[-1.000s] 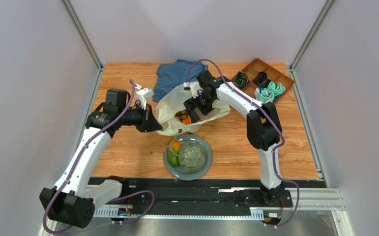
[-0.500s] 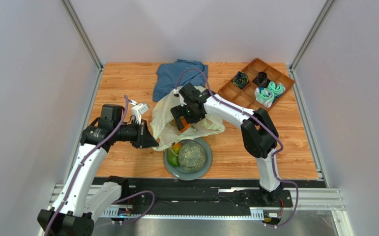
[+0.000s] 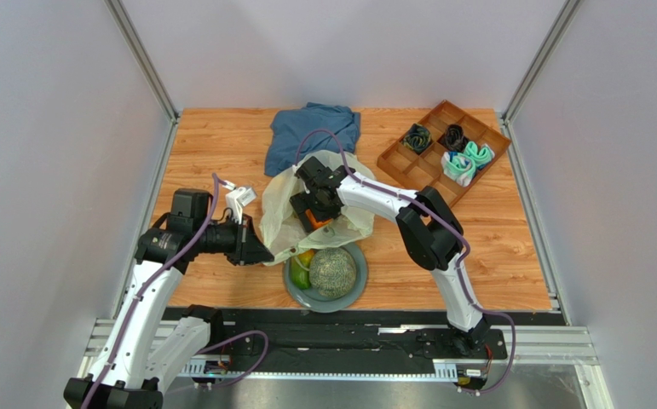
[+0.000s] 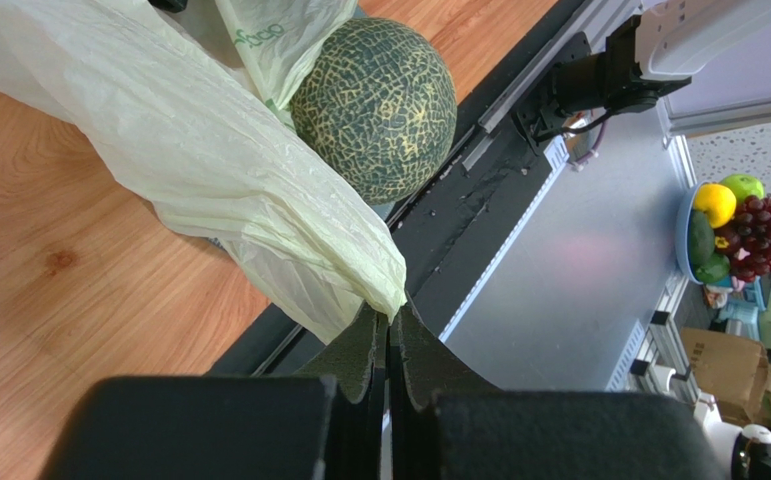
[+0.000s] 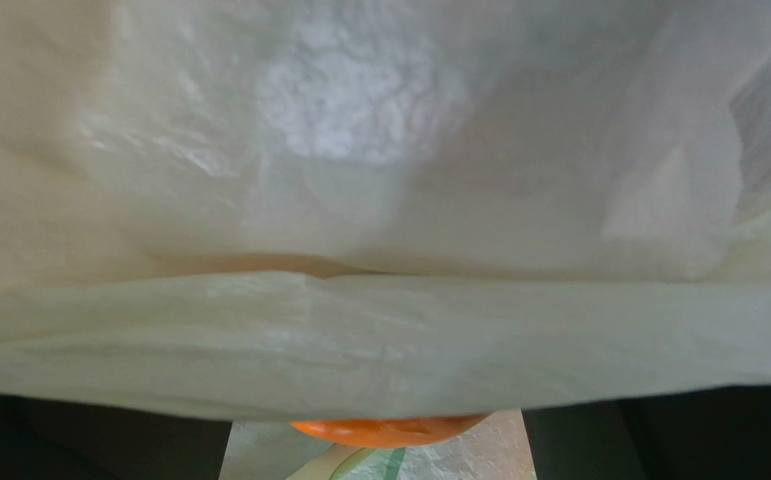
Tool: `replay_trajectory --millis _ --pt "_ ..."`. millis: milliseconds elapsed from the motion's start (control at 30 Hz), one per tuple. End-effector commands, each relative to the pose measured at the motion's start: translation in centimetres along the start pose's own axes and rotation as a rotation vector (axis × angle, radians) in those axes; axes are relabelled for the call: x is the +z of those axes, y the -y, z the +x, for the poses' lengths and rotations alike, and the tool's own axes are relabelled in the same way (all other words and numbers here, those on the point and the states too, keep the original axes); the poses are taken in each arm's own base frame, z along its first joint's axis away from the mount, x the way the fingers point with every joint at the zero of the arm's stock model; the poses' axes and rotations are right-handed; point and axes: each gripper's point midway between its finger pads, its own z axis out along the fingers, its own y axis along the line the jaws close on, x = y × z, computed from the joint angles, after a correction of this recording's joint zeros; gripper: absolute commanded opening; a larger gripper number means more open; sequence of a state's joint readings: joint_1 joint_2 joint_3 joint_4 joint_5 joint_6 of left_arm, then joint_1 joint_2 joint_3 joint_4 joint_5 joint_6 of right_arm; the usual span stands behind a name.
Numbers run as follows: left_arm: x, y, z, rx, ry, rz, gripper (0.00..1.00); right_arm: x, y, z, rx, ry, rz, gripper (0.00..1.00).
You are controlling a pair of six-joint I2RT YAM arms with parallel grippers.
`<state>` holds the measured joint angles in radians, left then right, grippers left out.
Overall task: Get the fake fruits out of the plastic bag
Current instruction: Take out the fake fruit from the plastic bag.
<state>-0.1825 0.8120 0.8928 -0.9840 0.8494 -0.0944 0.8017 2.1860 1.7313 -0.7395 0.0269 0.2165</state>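
The pale yellow-green plastic bag (image 3: 287,209) lies crumpled just behind the grey plate (image 3: 359,285), its mouth pulled toward the near left. My left gripper (image 3: 252,248) (image 4: 391,316) is shut on a bunched edge of the bag (image 4: 209,150). My right gripper (image 3: 314,207) reaches down into the bag, jaws wide apart. Bag film (image 5: 379,330) covers most of the right wrist view, and an orange (image 5: 389,431) (image 3: 323,224) shows between the dark fingers (image 5: 89,445). The netted green melon (image 3: 333,272) (image 4: 374,95) and a green and orange-yellow piece (image 3: 302,266) rest on the plate.
A blue cloth (image 3: 313,130) lies behind the bag. A wooden divided tray (image 3: 408,162) with rolled socks (image 3: 468,159) sits at the back right. The table's near edge and black rail (image 3: 348,328) run just in front of the plate.
My left gripper has drawn the bag's edge toward the near left, dragging the bag closer to the plate. My right gripper has moved left and nearer inside the bag.
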Motion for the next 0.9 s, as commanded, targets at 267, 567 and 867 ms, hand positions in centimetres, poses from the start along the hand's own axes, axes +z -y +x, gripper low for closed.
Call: replay_trajectory --millis 267,567,867 --pt "0.1 0.6 -0.1 0.009 0.015 0.044 0.0 -3.3 -2.6 -4.4 -0.171 0.149 -0.164 0.41" --pt "0.2 0.1 -2.1 -0.043 0.105 0.033 0.0 -10.3 -5.2 -4.4 -0.336 0.204 -0.291 0.28" --pt "-0.1 -3.2 -8.9 -0.013 0.29 -0.121 0.0 -15.0 -6.2 2.4 -0.584 0.133 -0.406 0.32"
